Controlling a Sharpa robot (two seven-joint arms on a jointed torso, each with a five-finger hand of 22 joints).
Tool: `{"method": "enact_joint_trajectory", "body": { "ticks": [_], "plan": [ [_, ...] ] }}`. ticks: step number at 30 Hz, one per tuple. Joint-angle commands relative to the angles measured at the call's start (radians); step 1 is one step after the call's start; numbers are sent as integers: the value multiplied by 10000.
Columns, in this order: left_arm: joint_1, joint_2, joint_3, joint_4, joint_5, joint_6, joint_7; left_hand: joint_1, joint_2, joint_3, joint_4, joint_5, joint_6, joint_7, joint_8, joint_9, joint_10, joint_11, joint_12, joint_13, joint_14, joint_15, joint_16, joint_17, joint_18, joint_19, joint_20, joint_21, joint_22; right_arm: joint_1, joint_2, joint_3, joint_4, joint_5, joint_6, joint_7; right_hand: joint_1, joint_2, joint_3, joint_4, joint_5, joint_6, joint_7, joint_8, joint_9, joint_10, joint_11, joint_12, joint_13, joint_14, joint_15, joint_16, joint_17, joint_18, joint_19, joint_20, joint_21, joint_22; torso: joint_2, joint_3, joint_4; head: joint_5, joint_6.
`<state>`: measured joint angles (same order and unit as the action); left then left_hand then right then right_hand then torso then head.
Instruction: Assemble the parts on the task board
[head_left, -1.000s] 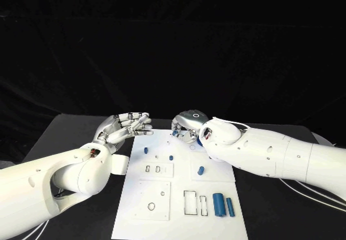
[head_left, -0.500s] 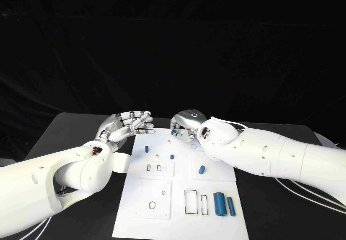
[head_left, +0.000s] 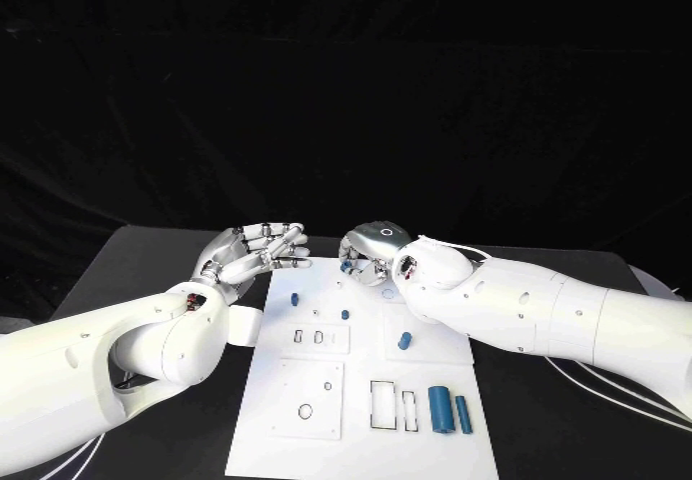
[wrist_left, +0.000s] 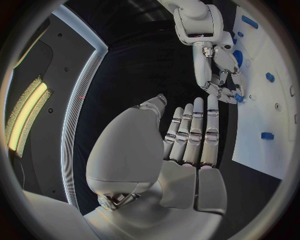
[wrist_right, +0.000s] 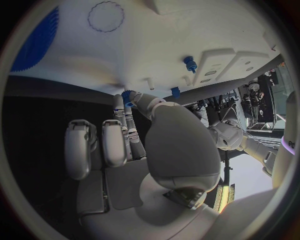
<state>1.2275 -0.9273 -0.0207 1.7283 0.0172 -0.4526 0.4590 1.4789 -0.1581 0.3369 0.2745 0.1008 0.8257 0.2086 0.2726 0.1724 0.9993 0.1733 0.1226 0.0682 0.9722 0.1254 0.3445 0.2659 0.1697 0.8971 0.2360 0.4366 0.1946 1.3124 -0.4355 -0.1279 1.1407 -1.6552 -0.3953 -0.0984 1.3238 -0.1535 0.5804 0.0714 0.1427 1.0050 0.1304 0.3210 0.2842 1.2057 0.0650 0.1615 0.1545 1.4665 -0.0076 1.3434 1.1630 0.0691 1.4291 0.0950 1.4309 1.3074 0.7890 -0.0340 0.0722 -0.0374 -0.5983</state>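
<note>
The right hand (head_left: 378, 258) hovers over the far end of the board (head_left: 361, 420), pinching a small blue part (wrist_right: 127, 96) at its fingertips just above the surface. This looks like the placing step; next the part must be lined up with its peg and pressed down onto it. The left hand (head_left: 254, 252) waits just beside the board's far left corner, fingers loosely spread, holding nothing.
</note>
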Motion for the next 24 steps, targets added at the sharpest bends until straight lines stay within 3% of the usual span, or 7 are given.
{"method": "enact_joint_trajectory", "body": {
  "ticks": [1, 14, 21, 24],
  "plan": [
    [20, 24, 10, 10, -45, 185, 40, -1, -57, 68, 0, -55, 21, 189, 4, -1, 76, 21, -34, -10, 52, 27, 48, 9, 134, 58, -9, 64, 17, -11, 24, -6, -16, -29, 273, 61, -89, 24, 24, 69, 31, -15, 29, 29, 381, -19, 38, -43, 7, 372, -15, 49, 24, -200, 61, 21, 61, 393, 4, 2, -3, 10, -18],
    [38, 19, 10, 6, -45, 177, 6, 4, -59, 87, -10, -55, 16, 198, 0, -3, 76, 28, -52, -10, 31, 35, 41, 20, 129, 51, -14, 81, 25, -16, 72, -12, -228, -14, 191, -62, -282, -141, 28, 156, -9, -401, 192, -137, 423, -421, 203, -319, -68, 253, 119, -104, -320, -117, -220, 122, -170, 42, 14, -4, 17, 3, -16],
    [45, 29, 10, -9, -45, 184, -3, 4, -59, 87, -10, -55, 16, 198, 0, -3, 76, 28, -52, -10, 31, 35, 41, 20, 129, 51, -14, 81, 25, -15, 104, -12, -265, 5, 9, -74, -443, -387, 12, 241, -340, -1047, 406, -536, 351, -890, 393, -577, -160, 160, 295, -210, -565, -19, -541, 282, -467, -362, 15, -9, 10, -3, -20],
    [46, 48, 10, -31, -45, 188, -8, 4, -59, 87, -10, -55, 16, 198, 0, -3, 76, 28, -52, -10, 31, 35, 41, 20, 129, 51, -14, 81, 25, -15, 111, -12, -267, 8, -45, -68, -491, -491, -36, 263, -494, -1246, 416, -680, 322, -976, 423, -604, -172, 133, 315, -245, -653, 7, -614, 321, -542, -456, 16, -12, 18, -24, -16]
  ]
}}
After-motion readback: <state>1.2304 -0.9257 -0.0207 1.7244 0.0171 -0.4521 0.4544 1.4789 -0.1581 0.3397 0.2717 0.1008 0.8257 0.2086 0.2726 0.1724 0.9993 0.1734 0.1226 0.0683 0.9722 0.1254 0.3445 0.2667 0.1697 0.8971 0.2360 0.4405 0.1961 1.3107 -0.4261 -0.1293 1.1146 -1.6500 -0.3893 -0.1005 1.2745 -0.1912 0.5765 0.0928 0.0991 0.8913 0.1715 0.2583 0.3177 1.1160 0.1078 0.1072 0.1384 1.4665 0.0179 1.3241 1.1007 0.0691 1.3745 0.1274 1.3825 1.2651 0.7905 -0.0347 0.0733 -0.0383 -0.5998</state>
